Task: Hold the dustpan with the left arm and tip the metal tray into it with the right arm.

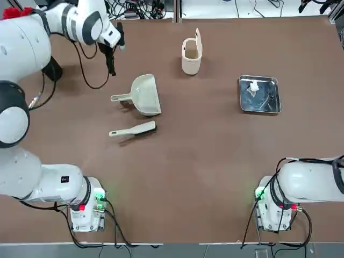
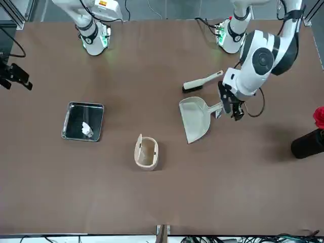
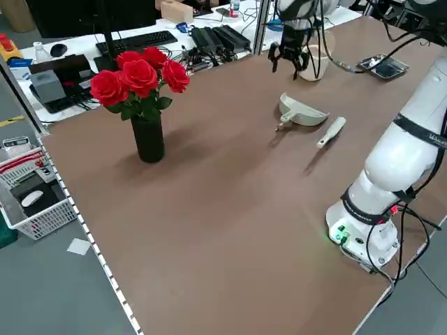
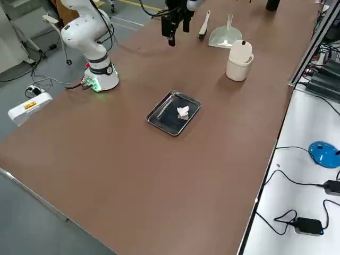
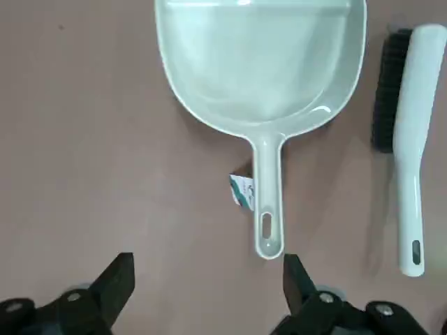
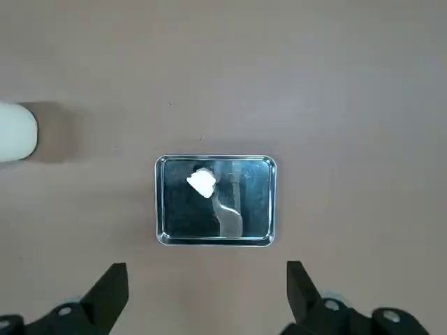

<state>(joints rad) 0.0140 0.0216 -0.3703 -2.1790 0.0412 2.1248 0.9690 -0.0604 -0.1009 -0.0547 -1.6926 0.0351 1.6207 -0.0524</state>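
While the right end effector (image 6: 208,300) waits spread above the table's right side, the left end effector (image 5: 209,293), fingers wide, hovers near the dustpan's handle (image 5: 268,199).

Left pincer (image 5: 209,289) open (wide), right likewise

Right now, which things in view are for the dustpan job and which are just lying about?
For the job:
- dustpan
- hand brush
- metal tray
- white scrap in the tray
- left gripper, above the table by the dustpan handle
- right gripper, over the table near the tray

Lying about:
- small bin
- vase of roses
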